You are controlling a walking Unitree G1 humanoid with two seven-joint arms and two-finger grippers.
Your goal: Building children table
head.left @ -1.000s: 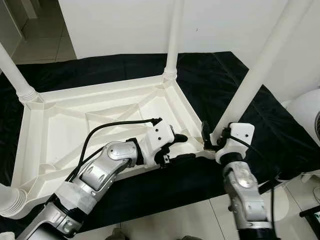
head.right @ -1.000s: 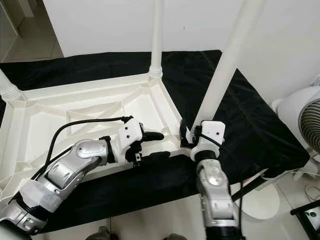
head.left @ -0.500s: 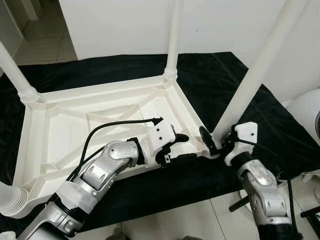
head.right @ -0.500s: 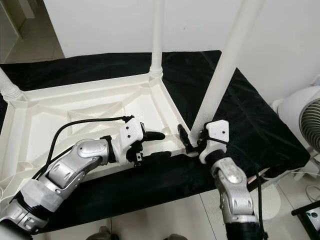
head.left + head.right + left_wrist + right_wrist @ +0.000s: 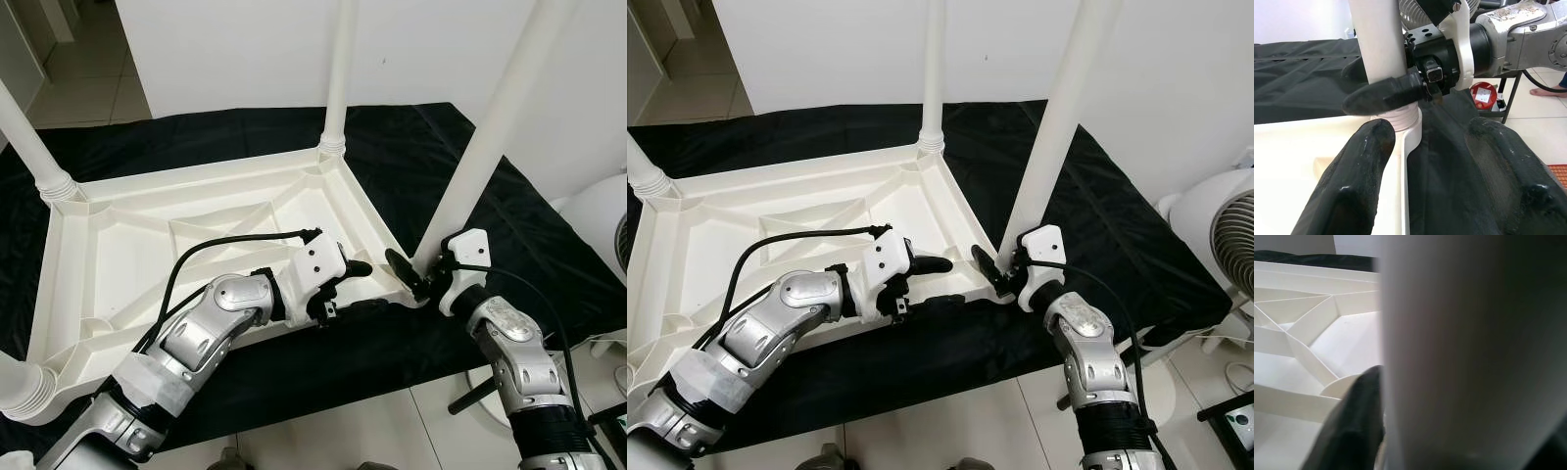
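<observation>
Now I count four legs on upturned table [image 5: 147, 245]; right gripper [image 5: 423, 279] clamped on 4 o'clock leg [image 5: 485, 147], left gripper [image 5: 353, 286] spread astride near rim.

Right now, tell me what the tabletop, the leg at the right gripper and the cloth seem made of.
Tabletop: looks like moulded white plastic, with ribbed underside and slight sheen.
Leg at the right gripper: likely the same smooth white plastic, with a ridged collar at its base.
Cloth: black fabric, matte, creased.
</observation>
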